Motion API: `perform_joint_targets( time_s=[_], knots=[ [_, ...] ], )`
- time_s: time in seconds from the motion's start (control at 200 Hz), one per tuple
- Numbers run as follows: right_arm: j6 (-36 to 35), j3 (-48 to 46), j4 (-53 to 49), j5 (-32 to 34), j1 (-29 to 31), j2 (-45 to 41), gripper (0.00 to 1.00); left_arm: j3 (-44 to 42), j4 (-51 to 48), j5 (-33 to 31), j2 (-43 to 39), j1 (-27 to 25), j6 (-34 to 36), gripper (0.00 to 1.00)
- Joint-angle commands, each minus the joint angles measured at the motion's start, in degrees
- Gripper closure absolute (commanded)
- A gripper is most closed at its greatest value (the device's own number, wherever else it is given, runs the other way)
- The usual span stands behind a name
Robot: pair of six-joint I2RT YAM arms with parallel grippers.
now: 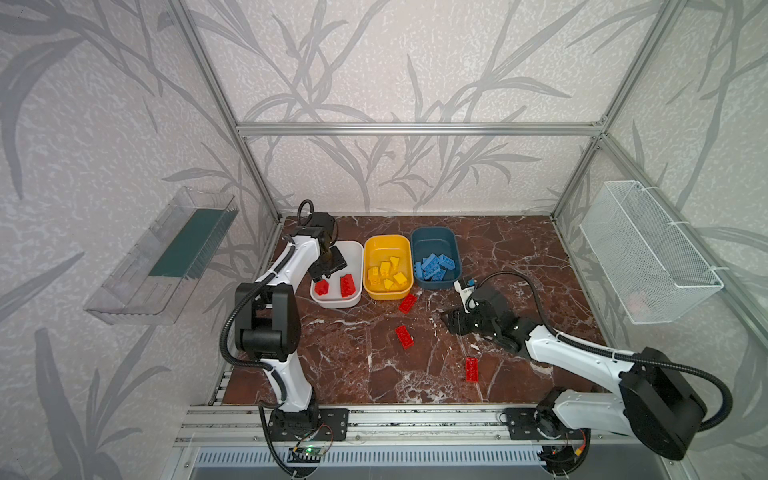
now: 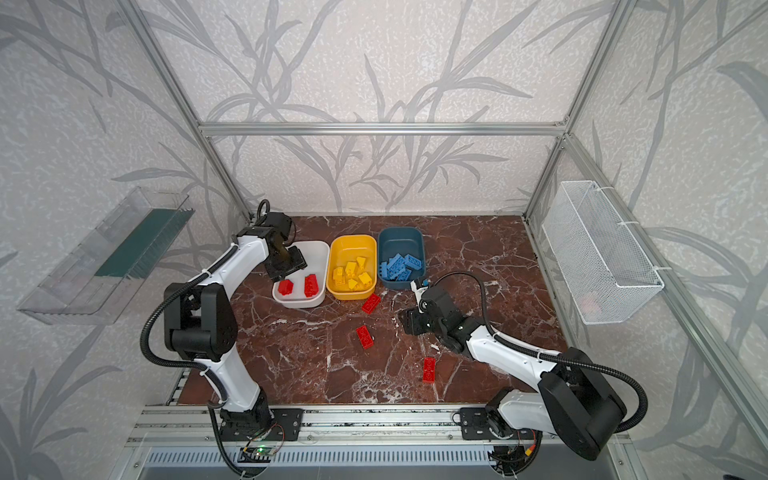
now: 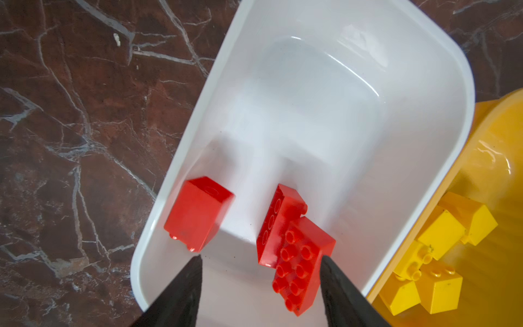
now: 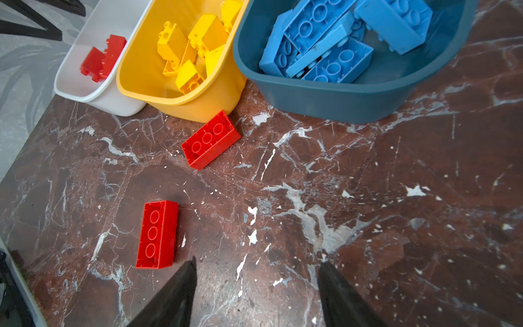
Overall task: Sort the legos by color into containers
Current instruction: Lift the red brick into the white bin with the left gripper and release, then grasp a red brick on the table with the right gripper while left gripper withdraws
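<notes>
My left gripper hangs open over the white tub. Below its fingers lies a studded red brick against a second one; a third lies apart. In both top views that gripper is above the tub's left half. Yellow bricks fill the yellow tub; blue bricks sit in the teal tub. Three red bricks lie loose on the table. My right gripper is open and empty, right of a loose brick.
A clear plastic tray hangs on the left wall and a white wire basket on the right wall. The marble table is bordered by an aluminium frame. The three tubs stand side by side at the back.
</notes>
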Motion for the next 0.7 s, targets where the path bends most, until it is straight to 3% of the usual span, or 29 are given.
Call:
perform_joint_targets(
  time_s=[0.0,0.195,0.4,0.58,0.695],
  knots=[
    [-1.5,2.0,-0.6,-0.4,1.4,0.5,0.26,1.1,-1.2,0.3,-1.9,0.2,0.8,0.31],
    [-4.2,5.9,-4.8,5.7,7.5,1.2,0.16,-0.4,-0.8,1.2,-8.6,-0.2,0.2,0.26],
    [-2.3,11.2,-8.0,10.1,14.3,6.6,0.16,-5.0,1.9,1.5,-20.9,-2.6,0.8,0.2],
    [-0.8,16.7,-10.9,12.6,19.4,13.8,0.16,-12.8,6.5,3.7,-33.0,-3.2,1.7,0.06],
    [-0.5,20.3,-13.4,12.8,23.0,18.3,0.17,-17.0,7.4,4.5,-39.3,-3.3,2.0,0.05]
  ],
)
